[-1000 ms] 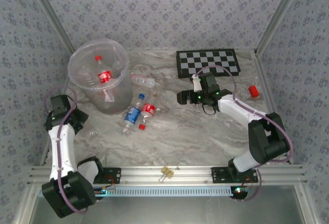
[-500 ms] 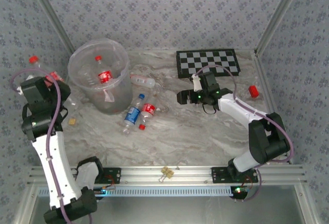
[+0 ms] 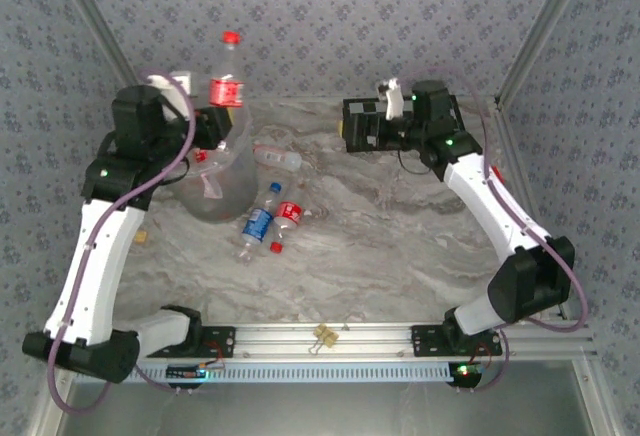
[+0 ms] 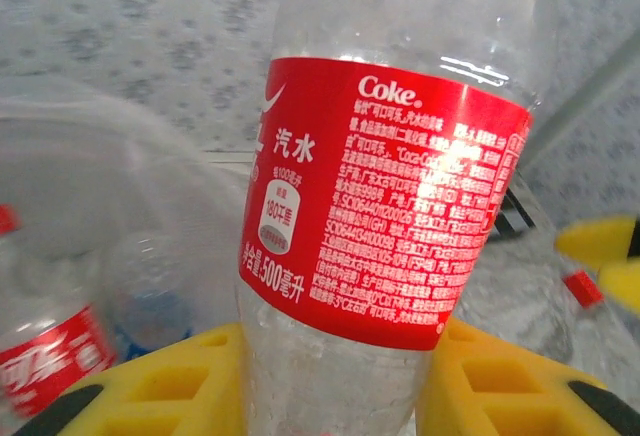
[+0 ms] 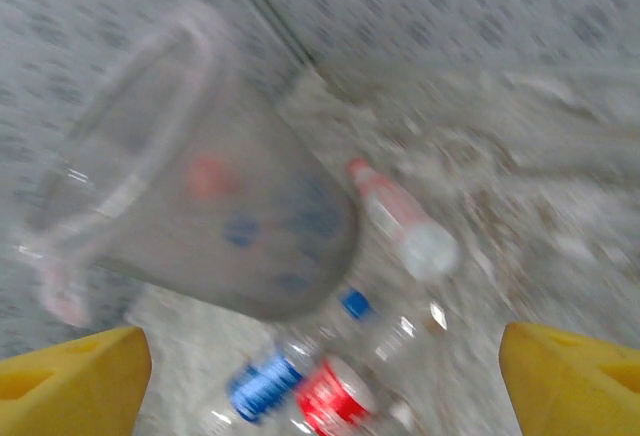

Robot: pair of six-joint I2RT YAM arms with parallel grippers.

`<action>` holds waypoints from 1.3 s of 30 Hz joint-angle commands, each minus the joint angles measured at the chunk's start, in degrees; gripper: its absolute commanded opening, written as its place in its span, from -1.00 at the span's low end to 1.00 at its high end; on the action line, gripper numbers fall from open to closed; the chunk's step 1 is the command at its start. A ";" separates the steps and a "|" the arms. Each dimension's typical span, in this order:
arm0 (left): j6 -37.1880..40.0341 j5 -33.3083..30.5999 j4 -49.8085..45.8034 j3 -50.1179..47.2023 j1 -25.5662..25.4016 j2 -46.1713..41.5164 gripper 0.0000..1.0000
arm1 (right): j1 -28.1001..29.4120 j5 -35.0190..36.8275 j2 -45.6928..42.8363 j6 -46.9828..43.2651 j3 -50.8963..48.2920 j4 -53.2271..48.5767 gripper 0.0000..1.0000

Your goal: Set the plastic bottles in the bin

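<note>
The left pincer (image 4: 330, 381) is clamped on the lower body of a red-labelled bottle (image 4: 390, 206) and holds it upright, red cap on top, above the bin (image 3: 228, 184) at the far left of the table (image 3: 420, 256). A second red bottle (image 4: 48, 361) lies inside the bin. The right pincer (image 3: 358, 128) hangs over the far side of the table, its yellow fingers (image 5: 70, 376) spread wide with nothing between them, while near the bin's foot a blue-labelled bottle (image 3: 258, 222) and a third red bottle (image 3: 289, 213) lie side by side, a pale bottle (image 3: 279, 159) just behind them.
</note>
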 commanded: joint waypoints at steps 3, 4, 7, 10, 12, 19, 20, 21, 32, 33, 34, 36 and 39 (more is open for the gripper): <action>11.74 3.90 1.11 5.80 -7.07 3.94 -0.29 | 1.80 -6.68 0.59 10.21 7.98 9.29 0.82; 12.96 4.05 1.15 6.07 -8.24 4.52 -0.29 | 2.20 -6.27 1.21 11.31 9.56 11.27 0.82; 14.24 4.09 2.28 6.15 -10.60 5.31 -0.29 | 4.30 -4.31 3.83 11.69 15.48 11.60 0.87; 14.32 4.27 3.24 6.14 -11.28 5.76 -0.29 | 6.11 -2.83 6.34 11.50 20.18 11.12 0.89; 14.42 4.47 3.87 5.81 -11.80 5.75 -0.29 | 7.00 -2.20 7.80 11.67 22.31 11.02 0.85; 15.47 4.52 3.29 5.76 -12.43 5.83 -0.30 | 10.81 -2.09 11.45 10.15 27.97 7.97 0.44; 15.71 4.75 3.18 5.67 -12.43 5.75 -0.30 | 11.07 -1.49 11.80 9.40 28.45 7.01 0.37; 15.92 5.08 3.11 5.58 -12.52 5.54 -0.30 | 11.25 -1.00 11.97 9.01 28.76 6.36 0.28; 14.88 6.37 2.52 6.03 -12.62 5.90 0.42 | 11.05 -0.43 11.71 3.94 28.59 4.05 -0.62; 14.74 7.41 2.96 6.19 -12.62 6.01 0.51 | 10.97 -1.01 11.67 2.50 28.81 3.55 -0.66; 14.54 8.70 3.42 6.41 -12.57 6.08 0.57 | 10.97 -1.83 11.55 0.49 29.19 2.75 -0.69; 14.43 10.59 3.73 7.36 -12.61 6.83 0.63 | 10.95 -4.23 11.91 -3.31 30.53 0.36 -0.73; 15.14 12.35 1.37 10.51 -12.62 9.53 0.64 | 10.90 -9.32 13.15 -6.11 33.60 -3.62 -0.74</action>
